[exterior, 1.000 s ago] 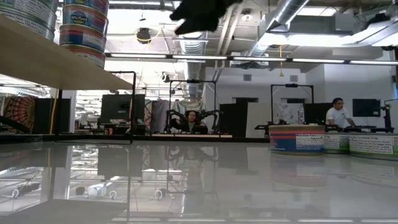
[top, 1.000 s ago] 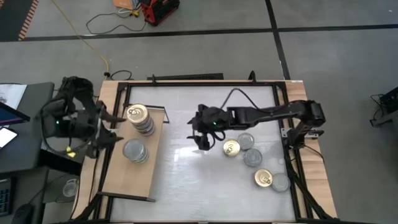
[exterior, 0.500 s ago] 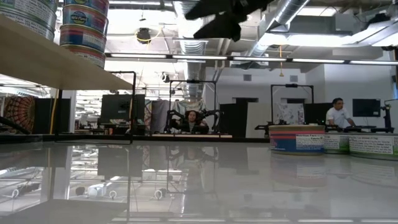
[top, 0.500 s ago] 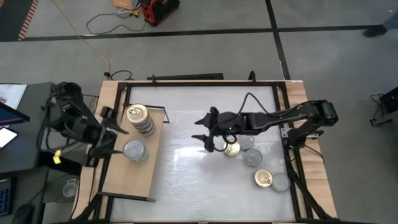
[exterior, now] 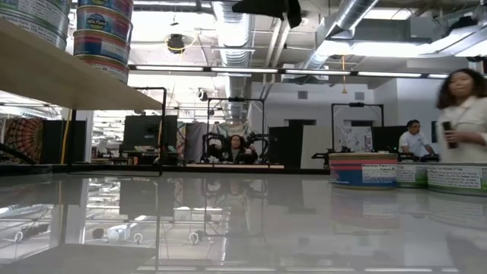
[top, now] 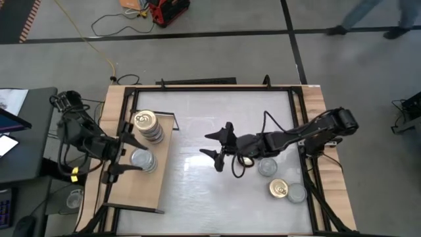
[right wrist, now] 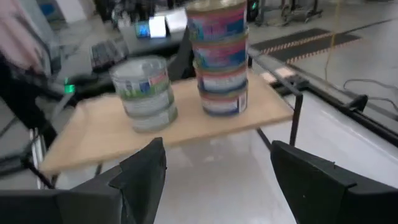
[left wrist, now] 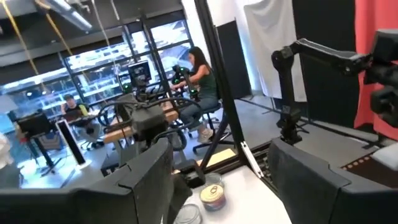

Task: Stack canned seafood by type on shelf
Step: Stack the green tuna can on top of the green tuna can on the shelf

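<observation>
Two grippers, both empty: right gripper (top: 220, 151) hangs wide open mid-table, high above the table, pointing toward the shelf. Left gripper (top: 123, 153), open, hangs well above the silver stack (top: 142, 159) on the shelf (top: 150, 188), beside the gold stack (top: 147, 124).

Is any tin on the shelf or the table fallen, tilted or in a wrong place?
Nothing stands out. Both stacks on the shelf stand upright: gold-top stack, silver-top stack. The loose tins on the table lie flat.
</observation>
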